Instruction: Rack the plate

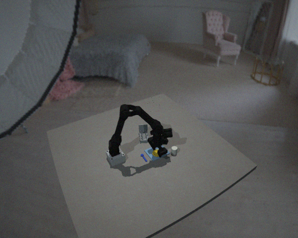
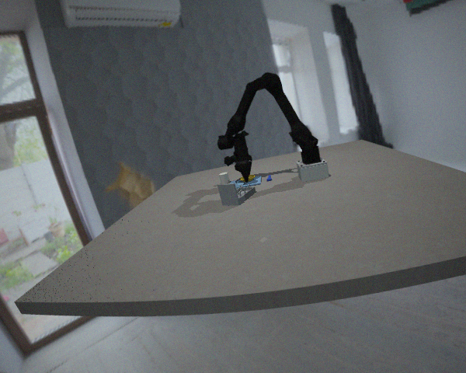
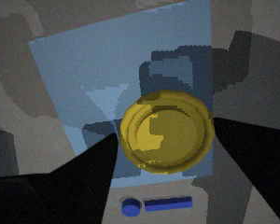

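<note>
Yellow plate [image 3: 166, 132] lying flat on the pale blue mat [image 3: 103, 75], centre-right of the wrist frame, with the claw [image 3: 163, 140] spread wide and gripping nothing, one dark finger [image 3: 95, 163] at the plate's left rim and the other off its right. Blue spoon [image 3: 158, 205] just below the mat at the bottom edge; white cup [image 1: 174, 150] right of the mat and grey dish rack [image 1: 143, 133] above it in the top view, all on the table [image 1: 144, 200]. Likely trouble: closing on a flat rim and skidding the plate or mat aside, or pinching too shallowly and dropping it on the lift.
</note>
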Controlling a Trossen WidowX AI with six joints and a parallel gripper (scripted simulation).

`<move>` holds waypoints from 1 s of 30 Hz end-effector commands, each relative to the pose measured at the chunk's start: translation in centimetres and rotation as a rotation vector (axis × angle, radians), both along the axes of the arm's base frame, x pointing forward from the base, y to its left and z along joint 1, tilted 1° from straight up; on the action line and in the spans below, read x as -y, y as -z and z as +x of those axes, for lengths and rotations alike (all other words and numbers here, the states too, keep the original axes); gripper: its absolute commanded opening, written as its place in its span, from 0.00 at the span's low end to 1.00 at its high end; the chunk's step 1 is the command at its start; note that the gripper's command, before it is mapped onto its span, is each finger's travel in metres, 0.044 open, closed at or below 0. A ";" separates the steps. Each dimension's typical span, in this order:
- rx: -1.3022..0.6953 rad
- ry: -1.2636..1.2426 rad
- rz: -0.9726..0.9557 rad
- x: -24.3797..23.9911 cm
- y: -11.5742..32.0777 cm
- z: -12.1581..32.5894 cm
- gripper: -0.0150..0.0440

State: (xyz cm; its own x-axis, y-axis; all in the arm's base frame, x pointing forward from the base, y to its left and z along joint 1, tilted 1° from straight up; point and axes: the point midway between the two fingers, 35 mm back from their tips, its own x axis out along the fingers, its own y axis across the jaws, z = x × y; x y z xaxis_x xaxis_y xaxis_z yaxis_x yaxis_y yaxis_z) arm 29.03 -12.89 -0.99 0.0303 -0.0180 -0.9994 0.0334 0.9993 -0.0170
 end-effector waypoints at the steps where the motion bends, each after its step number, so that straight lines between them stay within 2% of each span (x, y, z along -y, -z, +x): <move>1: -0.006 -0.003 -0.003 0.1 0.2 -0.1 0.93; 12: -0.006 -0.003 -0.003 0.1 0.2 -0.1 0.82; 15: -0.006 -0.003 -0.004 0.1 -0.1 0.0 0.69; 24: -0.004 -0.003 -0.004 0.4 -4.7 0.9 0.29; 25: -0.004 -0.003 -0.004 0.4 -5.2 1.0 0.25; 30: -0.004 -0.003 -0.004 0.5 -7.8 1.2 0.25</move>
